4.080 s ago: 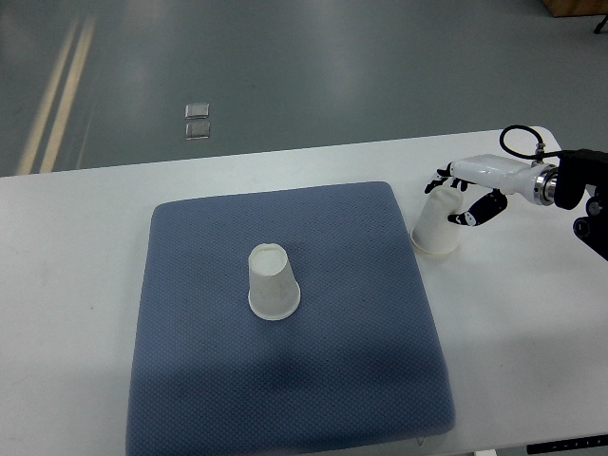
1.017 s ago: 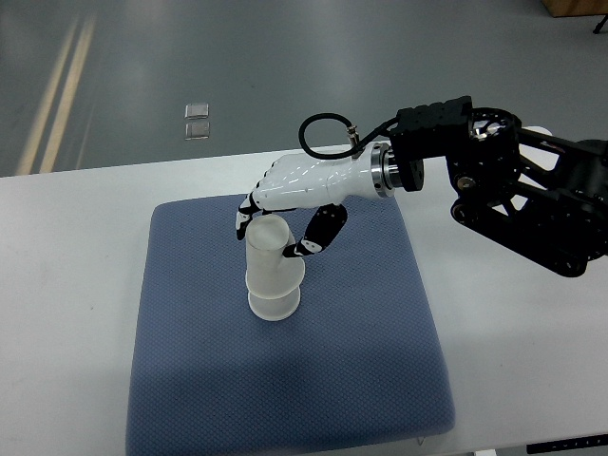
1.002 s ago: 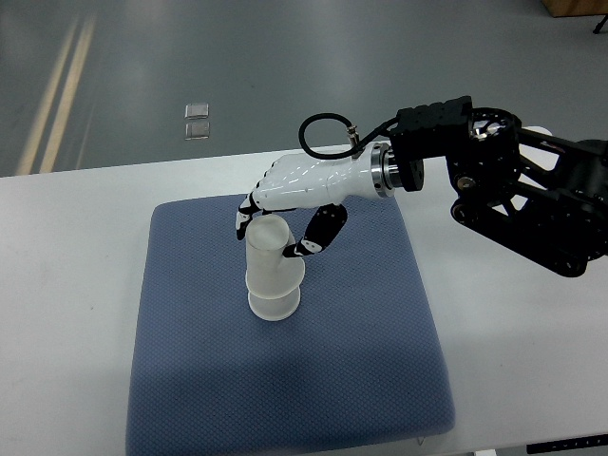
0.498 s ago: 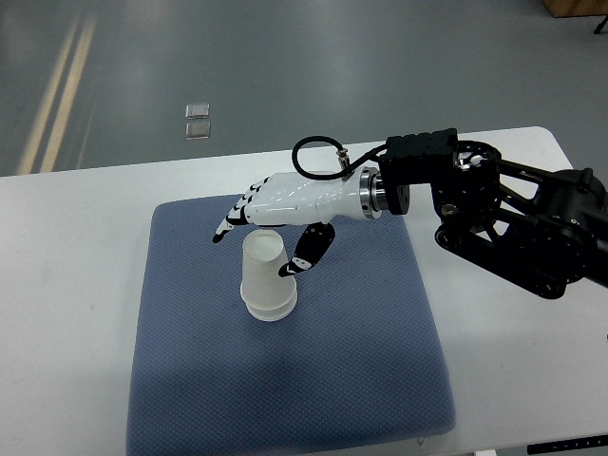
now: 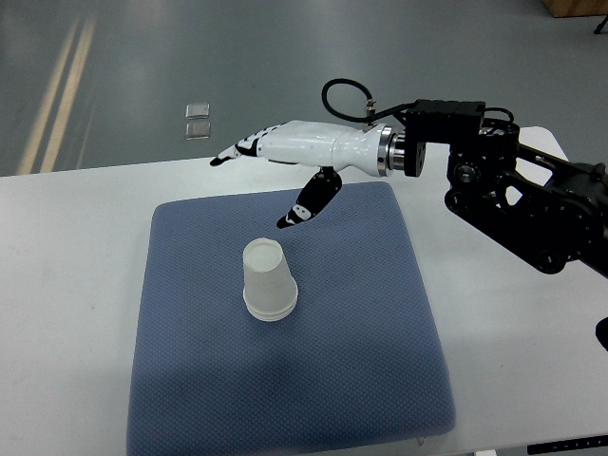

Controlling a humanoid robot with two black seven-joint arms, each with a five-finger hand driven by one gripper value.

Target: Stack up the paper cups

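Observation:
Two white paper cups (image 5: pixel 268 280) stand upside down, one nested over the other, on the blue mat (image 5: pixel 294 380) left of its centre. My right hand (image 5: pixel 261 176) is white with black fingertips. It hovers above and behind the stack, clear of it, with fingers spread and the thumb (image 5: pixel 309 200) hanging down. It holds nothing. Its black arm (image 5: pixel 513 199) comes in from the right edge. The left arm is out of view.
The mat lies on a white table (image 5: pixel 66 285). Grey floor lies beyond the table's far edge, with two small clear squares (image 5: pixel 198 121) on it.
The right hand carried the second cup from the table's right side and set it over the cup on the mat. It then opened, let go, and rose up and back.

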